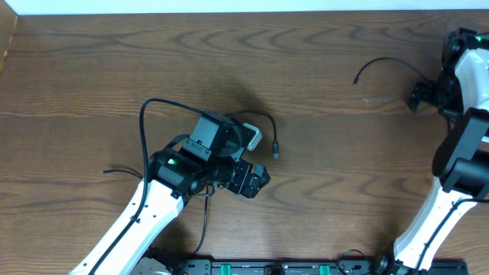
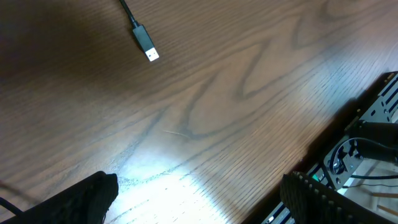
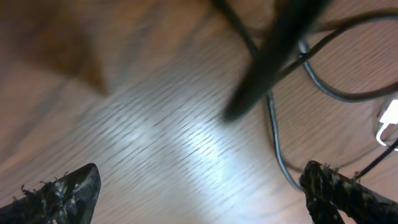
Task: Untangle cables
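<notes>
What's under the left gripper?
Bare table under the open left gripper; the plug of a black cable lies ahead, untouched. Overhead, the left arm hides where that cable runs on.

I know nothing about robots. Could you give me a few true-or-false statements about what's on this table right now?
1. The table is white plastic. False: it is brown grained wood.
2. The left gripper is open and holds nothing. True.
3. A thin black cable ends in a flat silver-tipped plug lying on the table. True.
4. The right gripper is clamped shut on a cable. False: its fingers stand wide apart, with thin cords lying on the wood beneath.
</notes>
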`<state>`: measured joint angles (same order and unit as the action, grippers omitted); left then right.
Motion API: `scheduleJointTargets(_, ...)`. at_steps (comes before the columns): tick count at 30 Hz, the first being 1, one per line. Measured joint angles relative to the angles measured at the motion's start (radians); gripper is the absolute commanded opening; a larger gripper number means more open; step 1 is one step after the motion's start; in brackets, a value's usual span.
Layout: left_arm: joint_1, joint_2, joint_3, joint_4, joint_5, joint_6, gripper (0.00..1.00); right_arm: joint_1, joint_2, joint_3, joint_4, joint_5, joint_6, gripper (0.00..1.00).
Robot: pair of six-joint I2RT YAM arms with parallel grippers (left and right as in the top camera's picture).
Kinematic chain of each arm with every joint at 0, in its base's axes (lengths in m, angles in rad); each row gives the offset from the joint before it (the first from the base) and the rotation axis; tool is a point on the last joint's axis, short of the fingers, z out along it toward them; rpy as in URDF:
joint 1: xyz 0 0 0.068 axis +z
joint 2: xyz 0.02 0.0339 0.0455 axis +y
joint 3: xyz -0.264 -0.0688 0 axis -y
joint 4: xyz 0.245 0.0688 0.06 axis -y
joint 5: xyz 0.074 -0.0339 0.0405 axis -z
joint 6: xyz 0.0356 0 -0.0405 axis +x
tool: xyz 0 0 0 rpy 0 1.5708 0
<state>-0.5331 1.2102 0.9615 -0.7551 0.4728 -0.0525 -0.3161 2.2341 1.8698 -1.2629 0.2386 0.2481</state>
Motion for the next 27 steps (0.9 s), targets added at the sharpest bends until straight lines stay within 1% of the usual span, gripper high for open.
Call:
scheduleJointTargets(8, 0.0, 0.0, 0.0, 0.0, 0.0, 0.0, 0.9, -0.051, 0.0, -0.034, 0.098, 0.002, 0.011, 0.99)
scheduleJointTargets(17, 0.0, 0.0, 0.0, 0.0, 0.0, 0.0, 0.89, -0.059, 0.0, -0.042, 0.145, 0.002, 0.013, 0.99)
scheduleJointTargets(23, 0.0, 0.0, 0.0, 0.0, 0.0, -0.004, 0.89, -0.064, 0.0, -0.107, 0.2, 0.002, 0.016, 0.99)
scheduleJointTargets(24, 0.0, 0.0, 0.0, -0.001, 0.0, -0.004, 0.9, -0.065, 0.0, -0.122, 0.214, 0.002, 0.016, 0.87)
scheduleJointTargets(25, 0.0, 0.0, 0.0, -0.002, 0.0, -0.004, 0.89, -0.067, 0.0, -0.142, 0.231, 0.002, 0.014, 0.65)
scheduleJointTargets(26, 0.0, 0.0, 0.0, -0.003, 0.0, -0.004, 0.89, -0.069, 0.0, -0.165, 0.248, -0.002, 0.021, 0.41)
scheduleJointTargets(27, 0.0, 0.0, 0.0, -0.004, 0.0, -0.004, 0.89, -0.071, -0.002, -0.175, 0.259, -0.005, 0.027, 0.1)
